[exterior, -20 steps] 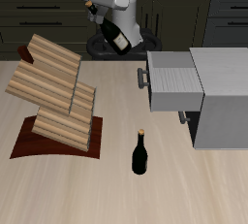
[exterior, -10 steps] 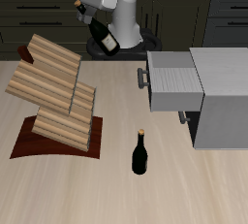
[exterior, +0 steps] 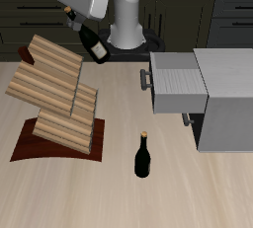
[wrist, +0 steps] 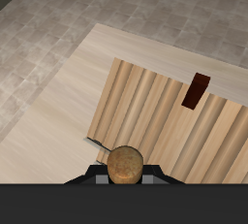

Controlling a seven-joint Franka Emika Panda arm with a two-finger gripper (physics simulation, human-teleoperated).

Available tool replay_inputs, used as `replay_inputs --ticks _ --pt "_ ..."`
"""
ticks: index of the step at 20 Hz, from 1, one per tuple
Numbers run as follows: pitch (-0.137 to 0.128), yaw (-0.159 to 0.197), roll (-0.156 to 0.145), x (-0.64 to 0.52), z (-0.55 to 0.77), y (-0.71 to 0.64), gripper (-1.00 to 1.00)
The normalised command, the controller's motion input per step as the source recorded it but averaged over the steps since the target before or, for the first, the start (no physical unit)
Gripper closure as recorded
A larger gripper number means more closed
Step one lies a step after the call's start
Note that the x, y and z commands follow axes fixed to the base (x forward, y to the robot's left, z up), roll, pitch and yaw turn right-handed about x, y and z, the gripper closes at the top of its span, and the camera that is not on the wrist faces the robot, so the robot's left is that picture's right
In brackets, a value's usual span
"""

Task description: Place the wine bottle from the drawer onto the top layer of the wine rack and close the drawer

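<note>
1. While I hold the arm aloft, the table (exterior: 198, 197) fills most of the exterior frame, its pale wood surface bare along the lower right.
2. I see the grey cabinet (exterior: 229, 99) at the right edge of the exterior frame, with the drawer (exterior: 176, 82) pulled out toward frame centre, its bar handle facing the rack.
3. I see the wine rack (exterior: 54, 94) at the left of the exterior frame, its tilted light-wood tiers standing on a dark reddish-brown base board. In the wrist view the rack's slats (wrist: 165, 126) lie directly below the camera.
4. I read the gripper (exterior: 81, 17) in the upper left of the exterior frame, above and behind the rack's top tier.
5. I see the wine bottle (exterior: 94, 46) clamped in the gripper by its neck, its dark body hanging tilted down toward frame centre, clear of the rack. The wrist view shows its tan cork top (wrist: 125, 164) seated between the fingers.
6. I see the second bottle (exterior: 142, 157) standing upright on the table at lower centre, well apart from rack and drawer.
</note>
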Motion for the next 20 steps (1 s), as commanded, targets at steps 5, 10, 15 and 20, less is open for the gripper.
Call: replay_inputs --ticks 5,10,15,20 --pt "0.029 -0.031 -0.042 0.15 -0.21 -0.19 1.00" --pt "-0.003 -0.032 -0.045 0.03 -0.02 -0.22 1.00" --pt "0.003 -0.021 -0.038 0.03 -0.01 -0.18 1.00" --pt "0.031 -0.047 -0.050 0.11 -0.06 -0.17 1.00"
